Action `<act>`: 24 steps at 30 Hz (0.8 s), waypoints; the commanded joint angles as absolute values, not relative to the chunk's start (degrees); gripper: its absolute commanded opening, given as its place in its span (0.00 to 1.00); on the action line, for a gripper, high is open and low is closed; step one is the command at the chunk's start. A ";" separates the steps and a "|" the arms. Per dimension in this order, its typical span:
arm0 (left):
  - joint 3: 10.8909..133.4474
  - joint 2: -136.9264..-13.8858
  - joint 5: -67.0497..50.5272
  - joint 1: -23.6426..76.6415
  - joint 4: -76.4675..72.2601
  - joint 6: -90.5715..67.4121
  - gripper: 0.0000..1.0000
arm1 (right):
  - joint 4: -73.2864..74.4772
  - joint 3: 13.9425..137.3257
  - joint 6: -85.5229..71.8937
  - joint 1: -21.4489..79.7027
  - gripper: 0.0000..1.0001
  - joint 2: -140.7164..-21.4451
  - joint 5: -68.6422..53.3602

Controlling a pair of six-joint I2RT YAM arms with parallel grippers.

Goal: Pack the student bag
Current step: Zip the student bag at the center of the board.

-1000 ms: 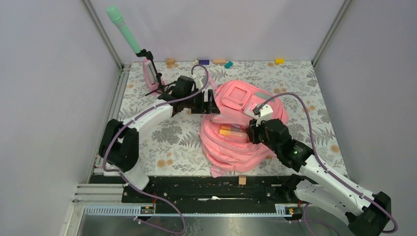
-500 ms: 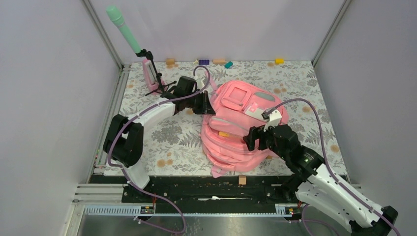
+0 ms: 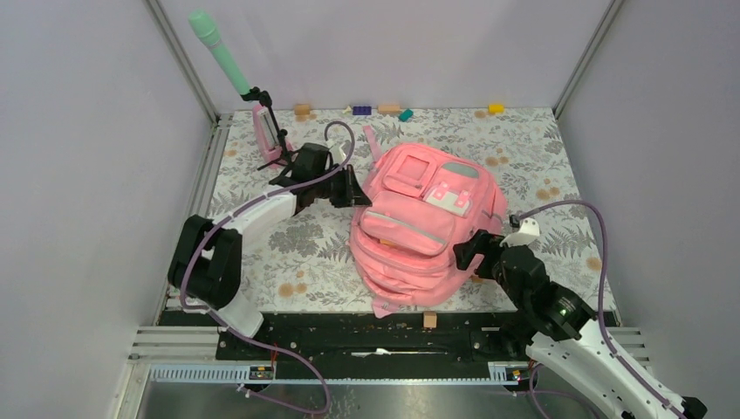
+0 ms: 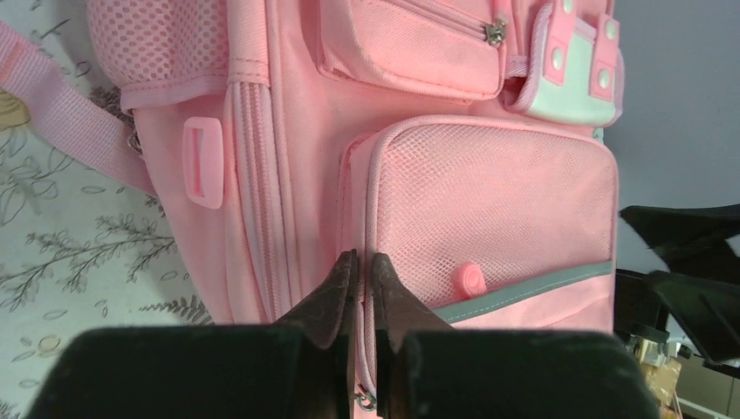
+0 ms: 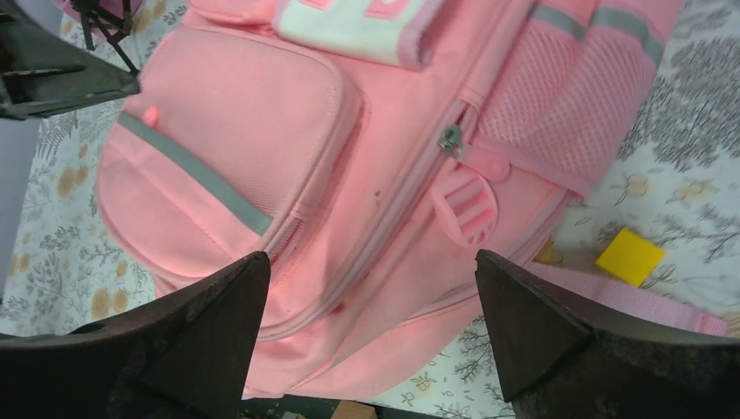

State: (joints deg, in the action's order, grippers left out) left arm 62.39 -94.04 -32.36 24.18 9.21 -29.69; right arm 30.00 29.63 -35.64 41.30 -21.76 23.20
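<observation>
At mid-table, the bag [image 3: 419,231] is found lying front-up on the floral mat [image 3: 288,244]. Its top has now dropped shut, and the orange item shown in its mouth a second ago is only just seen. The right gripper [image 3: 467,251] is drawn back to the bag's near right edge, clear of the fabric, jaws spread wide and empty. The left gripper [image 3: 356,188] is set against the far left edge, jaws now pressed together beside a pocket seam. Whether fabric or a zip pull is pinched cannot be told. One item is judged packed; zipping is judged outstanding.
</observation>
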 commanded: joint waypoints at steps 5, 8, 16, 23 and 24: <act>56.03 -83.01 -31.66 21.53 8.96 -27.94 0.00 | 16.44 22.98 -45.92 41.36 0.92 -26.28 17.74; 53.90 -80.53 -32.15 21.53 9.91 -26.68 0.00 | 12.17 23.17 -45.63 41.39 0.84 -30.89 15.64; 49.02 -73.67 -31.50 21.53 12.69 -24.27 0.00 | 0.77 22.99 -46.46 41.35 0.61 -41.29 12.85; 44.48 -65.80 -28.81 21.53 11.50 -26.02 0.26 | -1.76 27.89 -38.99 40.55 0.07 -46.83 16.68; 44.10 -64.23 -27.96 21.53 11.49 -25.94 0.42 | -1.76 28.80 -37.79 40.02 0.04 -47.82 16.15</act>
